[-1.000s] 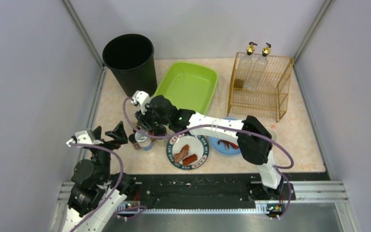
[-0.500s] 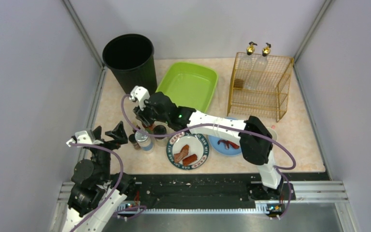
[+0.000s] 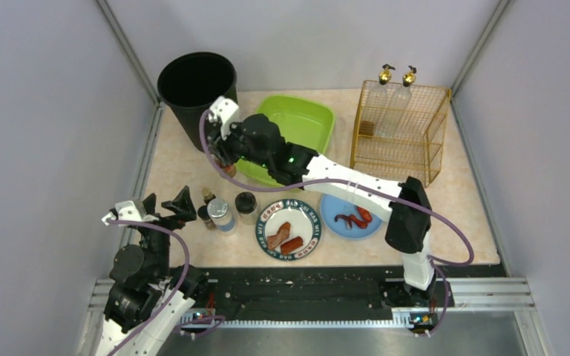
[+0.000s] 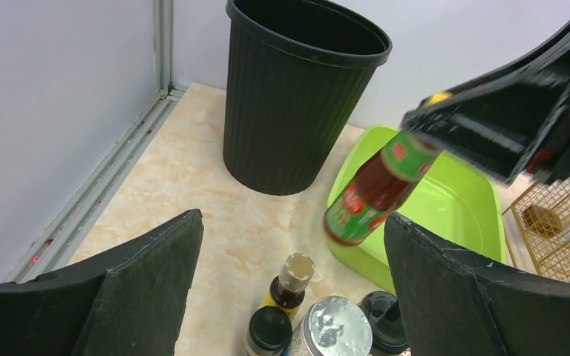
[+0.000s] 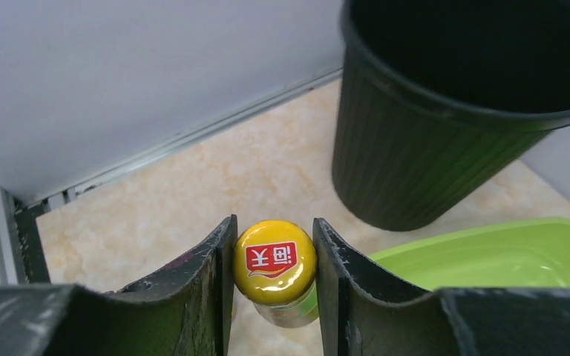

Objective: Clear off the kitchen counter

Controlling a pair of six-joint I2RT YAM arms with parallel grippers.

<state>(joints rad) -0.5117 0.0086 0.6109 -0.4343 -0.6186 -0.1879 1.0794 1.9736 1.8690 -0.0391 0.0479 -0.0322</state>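
My right gripper (image 5: 274, 221) is shut on the yellow cap (image 5: 275, 261) of a sauce bottle (image 4: 375, 189) with dark red contents and a green and red label. The bottle hangs tilted in the air over the kitchen counter (image 3: 171, 174), between the black bin (image 3: 199, 93) and the near left corner of the green tray (image 3: 289, 130). From above, the right gripper (image 3: 226, 159) shows with the bottle (image 3: 228, 170) under it. My left gripper (image 3: 165, 202) stands wide open and holds nothing, at the counter's near left, short of a cluster of small jars (image 3: 219, 210).
The cluster holds a pale-capped bottle (image 4: 295, 271), a black-capped jar (image 4: 269, 326), a silver-lidded jar (image 4: 335, 326) and a black-lidded jar (image 4: 384, 326). A patterned plate with sausages (image 3: 289, 232) and a blue plate (image 3: 350, 217) sit near the front. A gold wire rack (image 3: 401, 130) stands at the back right.
My right arm has lifted the sauce bottle out of the jar cluster and carried it back toward the bin and tray, uncovering the blue plate. The left arm has not moved.
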